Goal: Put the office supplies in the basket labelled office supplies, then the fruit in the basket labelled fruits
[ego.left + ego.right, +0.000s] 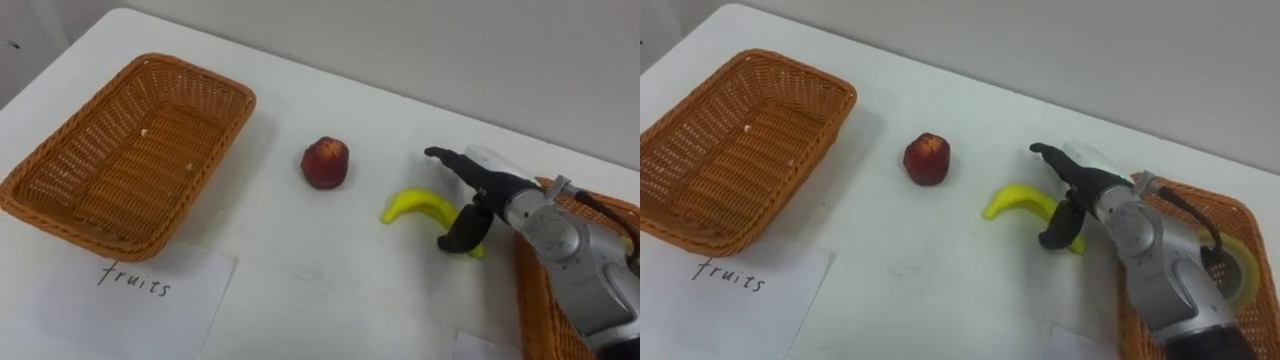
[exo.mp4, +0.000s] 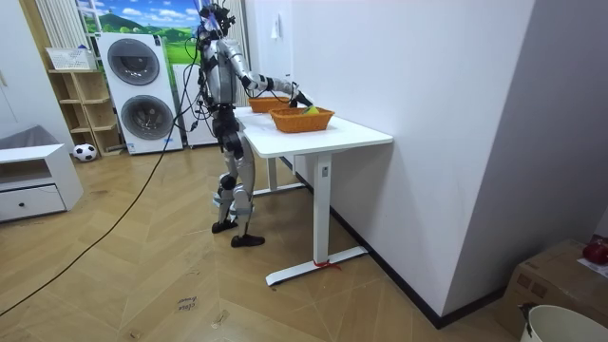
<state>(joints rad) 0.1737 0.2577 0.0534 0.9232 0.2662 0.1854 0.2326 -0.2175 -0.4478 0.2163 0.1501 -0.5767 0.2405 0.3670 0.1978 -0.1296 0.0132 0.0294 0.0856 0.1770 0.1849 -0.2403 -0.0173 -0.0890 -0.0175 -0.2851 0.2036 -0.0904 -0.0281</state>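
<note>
Left eye view: banana (image 1: 420, 205) flat on the counter (image 1: 330, 270), toward the right edge, just beside the right basket (image 1: 532, 300). Over its right end, right hand (image 1: 492, 188), fingers (image 1: 445, 155) spread wide and straight, thumb hooked down at the banana's tip, holding nothing. Near the counter's middle, apart from the banana, a red fruit (image 1: 326, 162). At the left edge, a wicker basket (image 1: 222, 125); before it, a paper sheet (image 1: 150, 300) along the near edge.

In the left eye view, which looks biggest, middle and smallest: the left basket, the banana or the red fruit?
1. left basket
2. banana, longer, though the right hand covers its end
3. red fruit, rounder, not far behind
</note>
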